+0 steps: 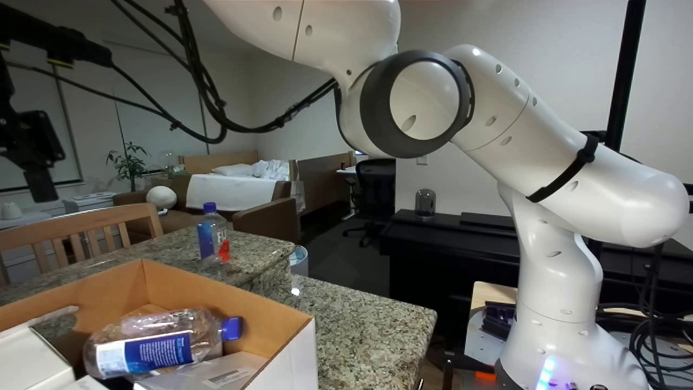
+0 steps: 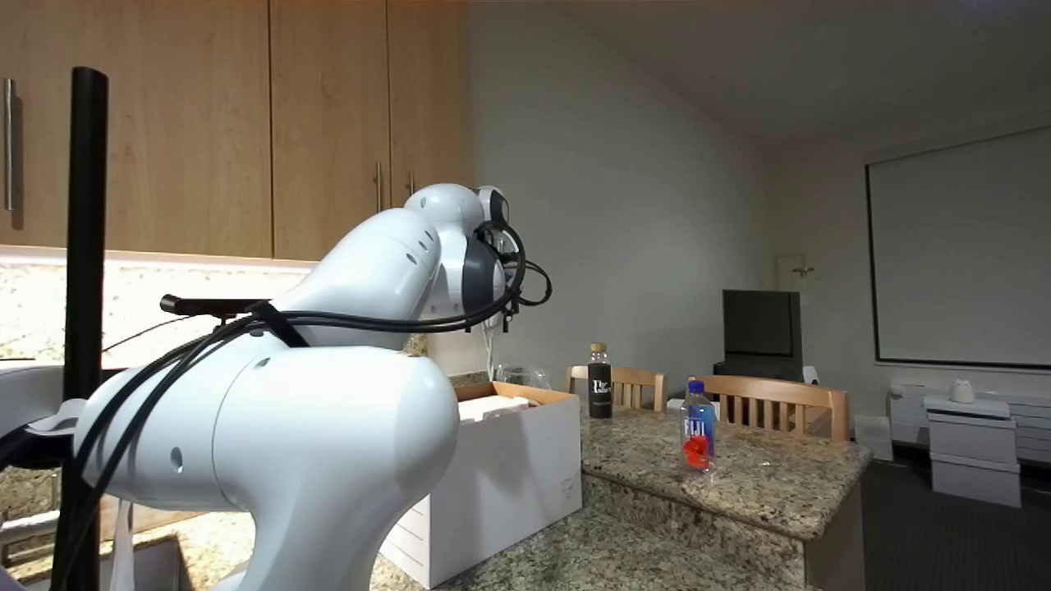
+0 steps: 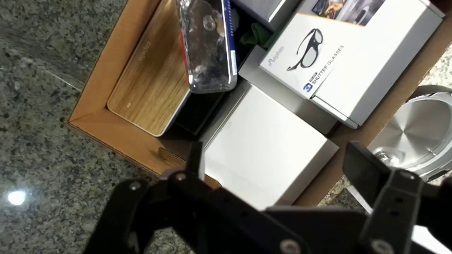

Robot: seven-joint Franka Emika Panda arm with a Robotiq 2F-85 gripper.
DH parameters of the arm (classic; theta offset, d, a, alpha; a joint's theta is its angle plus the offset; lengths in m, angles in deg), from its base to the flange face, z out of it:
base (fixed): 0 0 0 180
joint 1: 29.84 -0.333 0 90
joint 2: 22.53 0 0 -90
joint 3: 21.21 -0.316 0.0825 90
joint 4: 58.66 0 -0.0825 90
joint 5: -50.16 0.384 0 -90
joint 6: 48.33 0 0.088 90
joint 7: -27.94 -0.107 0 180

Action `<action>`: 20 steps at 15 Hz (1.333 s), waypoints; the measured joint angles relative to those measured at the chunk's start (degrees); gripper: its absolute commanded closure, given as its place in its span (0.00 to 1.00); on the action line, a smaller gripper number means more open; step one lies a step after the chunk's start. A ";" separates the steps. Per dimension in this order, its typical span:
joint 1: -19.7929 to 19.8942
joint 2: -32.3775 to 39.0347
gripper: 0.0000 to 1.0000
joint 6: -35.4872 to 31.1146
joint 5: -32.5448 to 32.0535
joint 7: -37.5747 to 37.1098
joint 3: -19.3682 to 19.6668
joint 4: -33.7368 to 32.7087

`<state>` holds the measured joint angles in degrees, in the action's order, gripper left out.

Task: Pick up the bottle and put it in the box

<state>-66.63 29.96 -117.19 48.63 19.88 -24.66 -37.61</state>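
I make out one lying bottle (image 1: 157, 344), one standing clear bottle (image 1: 213, 238) and one black bottle (image 2: 600, 390): three in all. One box (image 1: 265, 330), at least two cartons (image 3: 261, 137) in it. One arm (image 1: 509, 124), one gripper (image 3: 273, 155). Two wooden chairs (image 2: 780, 389), one office chair (image 1: 375, 179), three cupboard doors (image 2: 328, 123), one bed (image 1: 233, 192), one plant (image 1: 129, 161).

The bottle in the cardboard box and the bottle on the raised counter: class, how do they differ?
Pose: the boxed bottle lies on its side in the box; the counter bottle stands upright on the raised counter.
Colour: in an exterior view, the counter bottle shows a red patch; the boxed bottle shows blue and white print.
Wrist view: the boxed bottle shows partly; the counter bottle is absent.
Both are clear and blue-capped.
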 measured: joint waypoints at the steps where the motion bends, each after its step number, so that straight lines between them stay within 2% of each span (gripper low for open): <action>1: 0.03 -0.05 0.00 -0.03 -0.06 0.00 0.25 -0.07; 5: 1.47 -0.42 0.00 -0.04 -0.13 -0.38 1.67 -0.31; 8: 4.56 -0.92 0.00 -0.03 -0.17 -2.13 2.85 -0.53; 17: 20.30 -3.20 0.00 1.60 0.70 -10.86 3.77 -0.55; 20: 24.39 -3.63 0.00 2.06 1.27 -13.60 3.77 -0.55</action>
<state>-42.24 26.33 -115.13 49.91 6.28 -20.89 -38.16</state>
